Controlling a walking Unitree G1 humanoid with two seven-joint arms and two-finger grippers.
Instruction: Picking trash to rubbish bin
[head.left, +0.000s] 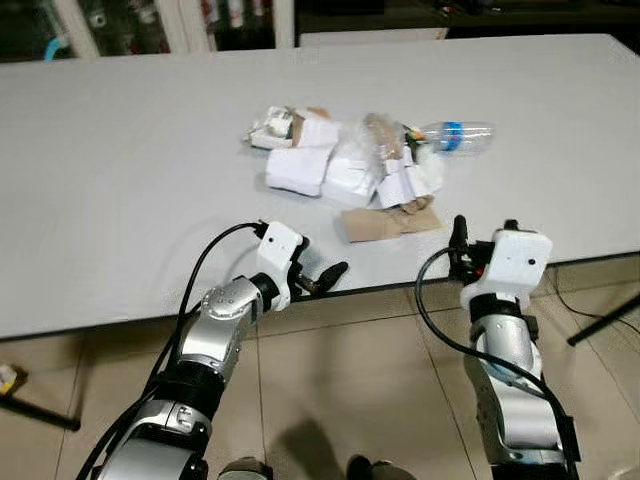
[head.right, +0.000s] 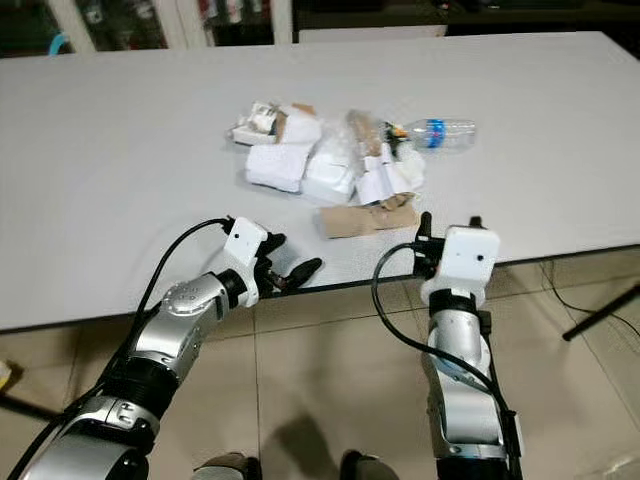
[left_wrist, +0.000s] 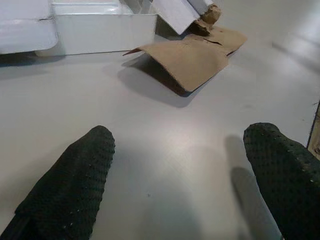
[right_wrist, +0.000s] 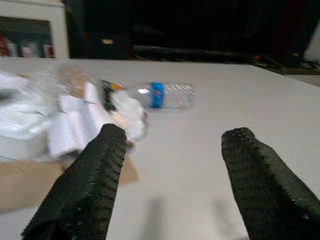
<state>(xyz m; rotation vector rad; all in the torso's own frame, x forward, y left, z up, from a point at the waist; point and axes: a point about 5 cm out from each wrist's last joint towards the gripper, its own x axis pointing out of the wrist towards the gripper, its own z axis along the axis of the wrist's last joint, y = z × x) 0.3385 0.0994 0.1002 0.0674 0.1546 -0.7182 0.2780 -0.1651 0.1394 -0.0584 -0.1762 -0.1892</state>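
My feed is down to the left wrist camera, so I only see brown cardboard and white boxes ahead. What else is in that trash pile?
Observer: A clear plastic bottle with a blue label lies on its side at the far right end of the pile.
Operator: Where is the right gripper?
Observer: The right gripper is open at the table's near edge, facing the bottle, with the cardboard just ahead on its left.
Operator: And my left gripper, is it over the table?
Observer: The left gripper is open right at the near edge, left of the cardboard.
Operator: Anything between it and the cardboard?
Observer: No, only bare tabletop.
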